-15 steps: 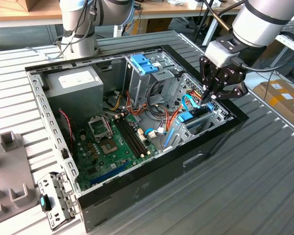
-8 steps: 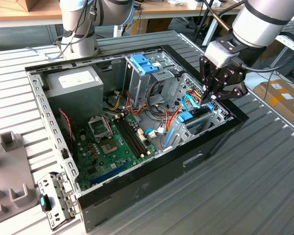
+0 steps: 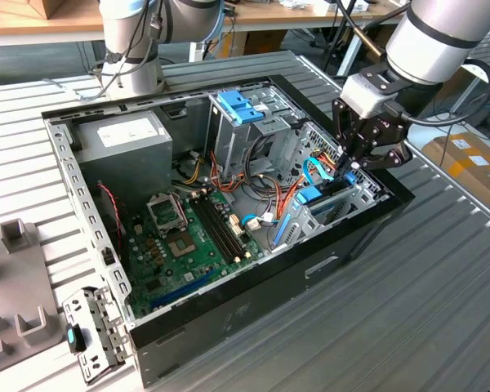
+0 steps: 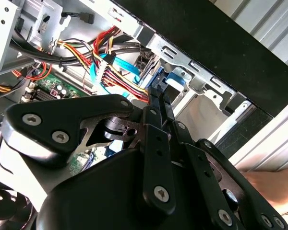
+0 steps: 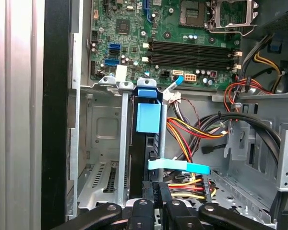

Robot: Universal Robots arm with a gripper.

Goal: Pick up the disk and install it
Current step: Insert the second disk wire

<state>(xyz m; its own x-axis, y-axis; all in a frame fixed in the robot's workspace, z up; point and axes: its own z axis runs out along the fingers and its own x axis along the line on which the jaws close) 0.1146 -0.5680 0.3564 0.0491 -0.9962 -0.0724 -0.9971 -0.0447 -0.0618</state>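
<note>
The disk (image 3: 310, 196) stands on edge in the metal drive bay at the corner of the open computer case (image 3: 253, 282), on the exterior view's right. Its blue plastic rail (image 5: 148, 117) shows in the first wrist view, with the dark edge of the drive below it. My gripper (image 3: 349, 167) reaches down into that corner of the case. In both wrist views its fingers (image 4: 159, 115) lie close together with the disk's edge between them. Their tips (image 5: 157, 189) are at the blue end piece of the disk (image 4: 170, 79).
Bundles of red, yellow and black cables (image 5: 192, 132) and a light blue flat cable (image 5: 180, 166) run beside the bay. A grey power supply (image 3: 126, 135), a tall cage with a blue cap (image 3: 241, 106) and the motherboard (image 3: 188, 237) fill the case. A loose bracket (image 3: 90, 331) lies on the table.
</note>
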